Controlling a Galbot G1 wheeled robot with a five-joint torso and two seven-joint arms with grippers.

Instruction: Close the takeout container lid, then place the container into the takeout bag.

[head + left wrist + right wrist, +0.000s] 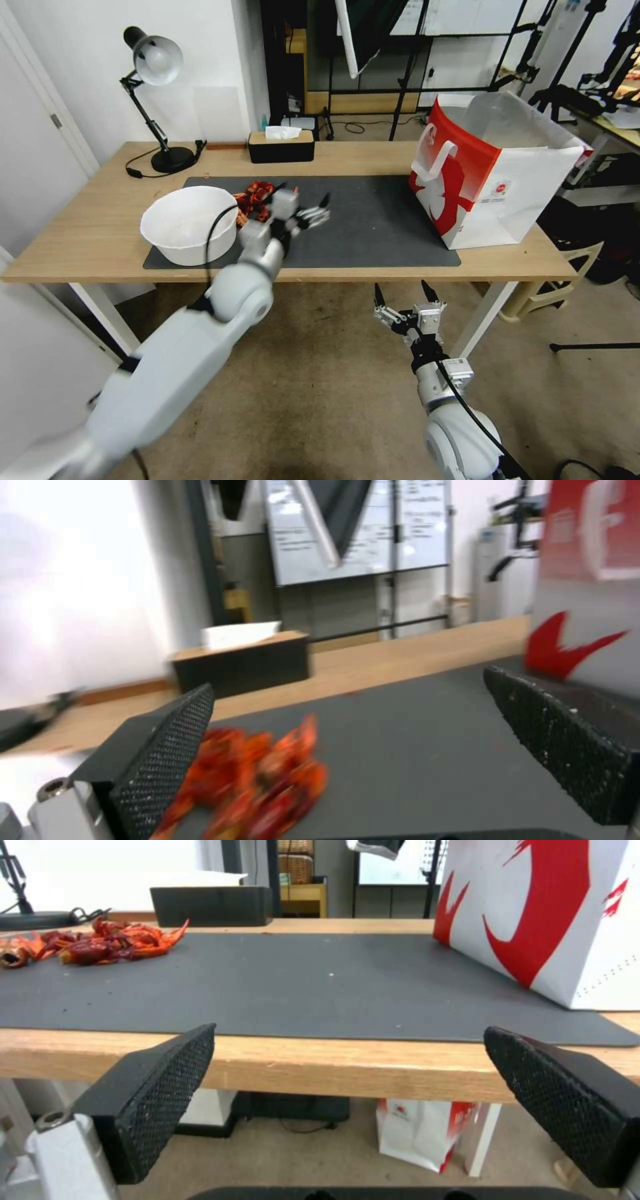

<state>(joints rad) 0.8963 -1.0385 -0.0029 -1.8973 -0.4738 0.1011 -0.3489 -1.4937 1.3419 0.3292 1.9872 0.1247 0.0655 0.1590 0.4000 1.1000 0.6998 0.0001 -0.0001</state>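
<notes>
left gripper (308, 200): reached out over the dark mat (373, 220), right by the pile of red crawfish (255, 197), jaws wide apart, holding nothing
right gripper (402, 293): held level in front of the table (80, 233) edge, jaws apart too
takeout bag (493, 173): upright on the mat's right end, mouth open, red side with white handle facing the arms

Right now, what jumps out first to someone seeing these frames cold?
The big red-and-white takeout bag standing open at the right end of the table. Next, the left gripper, fingers open, reaching over the dark mat beside a heap of red crayfish and a white bowl. The right gripper is held open in front of the table's front edge.
</notes>
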